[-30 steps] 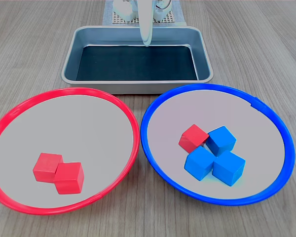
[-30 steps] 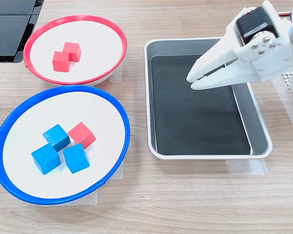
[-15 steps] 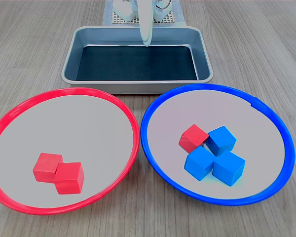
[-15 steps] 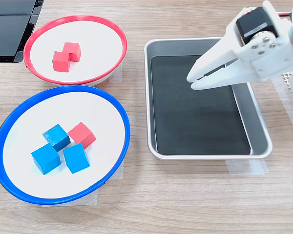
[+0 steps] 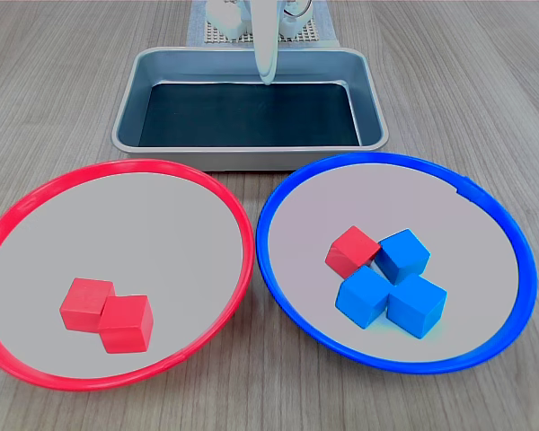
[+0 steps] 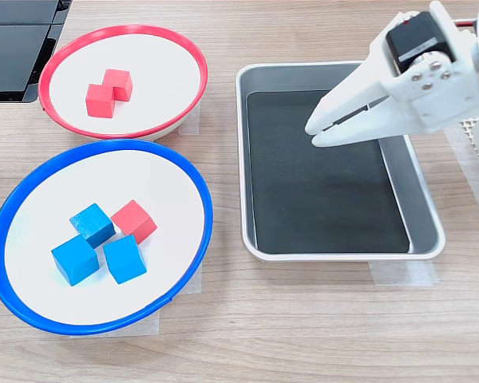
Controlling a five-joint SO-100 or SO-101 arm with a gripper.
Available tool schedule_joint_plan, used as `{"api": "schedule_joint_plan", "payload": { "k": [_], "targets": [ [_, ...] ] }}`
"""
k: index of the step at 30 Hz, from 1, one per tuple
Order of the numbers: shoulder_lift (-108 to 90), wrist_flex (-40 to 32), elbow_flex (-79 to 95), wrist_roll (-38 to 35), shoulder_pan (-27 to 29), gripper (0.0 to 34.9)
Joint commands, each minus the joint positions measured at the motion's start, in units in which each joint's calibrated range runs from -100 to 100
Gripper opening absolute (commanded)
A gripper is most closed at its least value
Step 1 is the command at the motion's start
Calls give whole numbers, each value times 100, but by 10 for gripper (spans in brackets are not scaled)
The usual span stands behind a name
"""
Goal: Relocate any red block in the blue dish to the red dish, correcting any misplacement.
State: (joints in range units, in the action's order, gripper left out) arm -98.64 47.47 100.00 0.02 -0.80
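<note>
first exterior view: low front, facing the arm base, close | second exterior view: overhead, side-on | shared: both dishes, metal tray [image 5: 251, 153]

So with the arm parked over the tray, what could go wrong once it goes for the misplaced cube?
The red block sits tight against blue cubes in the blue dish, so the closing jaws could catch or shove a blue one. The gripper hangs over the metal tray, its jaws nearly shut; they must open first. Dropping it on the two cubes in the red dish could bounce it.
</note>
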Motion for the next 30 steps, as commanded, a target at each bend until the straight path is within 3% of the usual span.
{"api": "schedule_joint_plan", "payload": {
  "k": [1,9,22,25,30],
  "targets": [
    [102,-96,-109,-259,-47,3],
    [1689,-310,-1593,-1231,9,3],
    [6209,-938,-5371,-3287,-386,2],
    [6994,-1400,-5881,-3687,-367,2],
    [8222,-2770,-6181,-4176,-358,2]
  ]
}}
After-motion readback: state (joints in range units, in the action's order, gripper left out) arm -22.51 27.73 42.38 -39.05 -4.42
